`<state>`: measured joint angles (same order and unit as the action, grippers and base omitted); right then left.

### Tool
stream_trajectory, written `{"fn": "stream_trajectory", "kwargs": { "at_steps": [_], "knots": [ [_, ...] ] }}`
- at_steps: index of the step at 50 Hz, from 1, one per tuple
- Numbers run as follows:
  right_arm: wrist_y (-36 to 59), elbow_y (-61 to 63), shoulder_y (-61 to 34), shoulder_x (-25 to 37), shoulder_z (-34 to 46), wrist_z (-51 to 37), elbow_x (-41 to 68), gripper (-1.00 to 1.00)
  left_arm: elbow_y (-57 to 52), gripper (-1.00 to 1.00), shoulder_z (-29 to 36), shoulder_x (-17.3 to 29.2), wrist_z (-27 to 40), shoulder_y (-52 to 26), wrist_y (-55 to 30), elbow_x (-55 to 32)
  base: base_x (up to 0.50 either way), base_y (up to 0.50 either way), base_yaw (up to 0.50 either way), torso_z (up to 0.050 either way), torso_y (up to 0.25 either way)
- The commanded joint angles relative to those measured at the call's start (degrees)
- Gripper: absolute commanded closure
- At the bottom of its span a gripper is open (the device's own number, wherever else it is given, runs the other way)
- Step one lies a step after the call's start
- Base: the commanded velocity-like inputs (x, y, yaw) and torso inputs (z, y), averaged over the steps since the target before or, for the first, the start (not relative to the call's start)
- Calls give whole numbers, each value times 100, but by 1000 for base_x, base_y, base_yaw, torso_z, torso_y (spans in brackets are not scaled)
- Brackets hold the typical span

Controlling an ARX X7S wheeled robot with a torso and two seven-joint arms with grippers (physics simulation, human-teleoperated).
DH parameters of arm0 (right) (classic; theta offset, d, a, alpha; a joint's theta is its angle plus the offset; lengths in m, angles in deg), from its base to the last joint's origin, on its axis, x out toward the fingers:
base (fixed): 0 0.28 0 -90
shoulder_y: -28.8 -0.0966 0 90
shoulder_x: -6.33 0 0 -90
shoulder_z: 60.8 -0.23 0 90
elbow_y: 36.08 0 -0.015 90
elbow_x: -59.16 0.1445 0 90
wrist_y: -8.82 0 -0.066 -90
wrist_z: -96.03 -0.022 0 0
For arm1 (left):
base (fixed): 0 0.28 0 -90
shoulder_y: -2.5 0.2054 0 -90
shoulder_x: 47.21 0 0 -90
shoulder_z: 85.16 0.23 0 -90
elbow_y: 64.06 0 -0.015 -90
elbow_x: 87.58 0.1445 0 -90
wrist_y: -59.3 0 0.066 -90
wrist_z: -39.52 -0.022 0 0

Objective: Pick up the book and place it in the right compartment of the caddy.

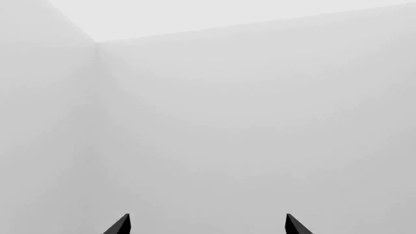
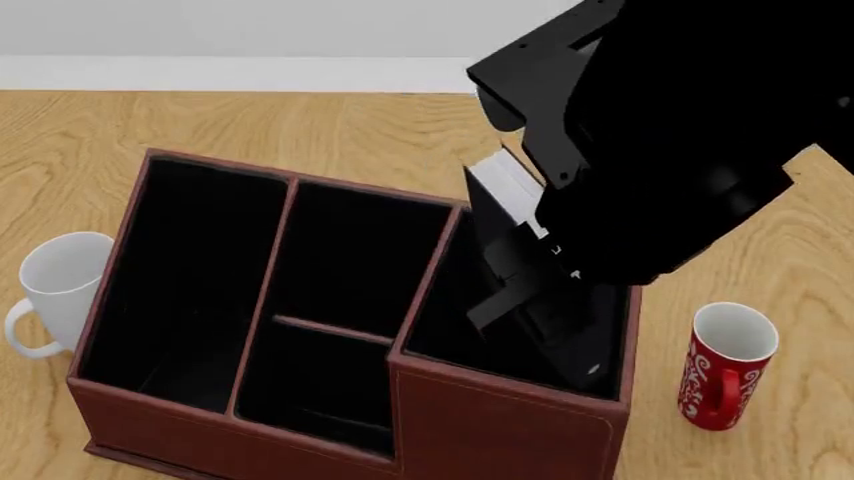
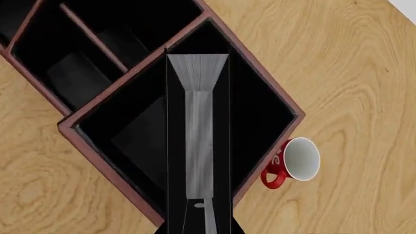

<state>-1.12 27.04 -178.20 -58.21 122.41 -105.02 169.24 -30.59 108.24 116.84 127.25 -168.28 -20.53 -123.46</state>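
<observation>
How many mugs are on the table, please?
2. The white mug stands left of the caddy; the red mug stands right of it. The arm may hide others.

Wooden tabletop (image 2: pixel 334 125) — pale wall (image 2: pixel 267 25), white baseboard (image 2: pixel 200 72)

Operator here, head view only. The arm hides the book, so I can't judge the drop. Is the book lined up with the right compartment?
Observer: Yes. In the right wrist view, the book sits within the right compartment outline, page edges facing the camera and its far end close to one corner.
Operator: And the left gripper? I can't see it.
Observer: In the left wrist view, the left gripper is open and empty, facing a bare wall.
</observation>
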Motion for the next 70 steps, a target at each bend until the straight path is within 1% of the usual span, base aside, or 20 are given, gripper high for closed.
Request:
{"fn": "stream_trajectory", "kwargs": {
  "at_steps": [1, 10, 18, 43, 51, 52, 60, 70],
  "knots": [
    [-160, 65, 169, 82, -24, -66, -379, 100, -42, -100, -91, 10, 6, 87, -63, -10, 0, 0, 0, 0, 0],
    [-381, 87, 391, 78, 19, 106, -614, 100, -82, -100, -169, 27, 5, 134, -136, -43, 0, 0, 0, 0, 1],
    [-607, 62, 622, -23, 107, 436, -959, 100, -138, -100, -225, 72, 16, 184, -197, -53, 0, 0, 0, 0, 1],
    [-989, -123, 1143, -139, 312, 758, -1374, 100, -158, -100, -387, 147, -47, 291, -244, -92, 0, 0, 0, 0, 1],
    [-1035, -218, 1123, -161, 337, 825, -1467, 100, -197, -100, -421, 173, -40, 324, -268, -86, 0, 0, 0, 0, 1],
    [-1033, -211, 1110, -154, 335, 820, -1469, -100, -198, -100, -425, 165, -39, 327, -278, -86, 0, 0, 0, 0, 0],
    [-946, -41, 1047, -44, 301, 688, -1352, -100, -149, -100, -457, 110, -51, 386, -242, -61, 0, 0, 1, 0, 0],
    [-910, -42, 976, -83, 299, 691, -1346, -100, -171, -100, -488, 151, -48, 457, -225, -16, 0, 0, 0, 0, 0]
  ]
}}
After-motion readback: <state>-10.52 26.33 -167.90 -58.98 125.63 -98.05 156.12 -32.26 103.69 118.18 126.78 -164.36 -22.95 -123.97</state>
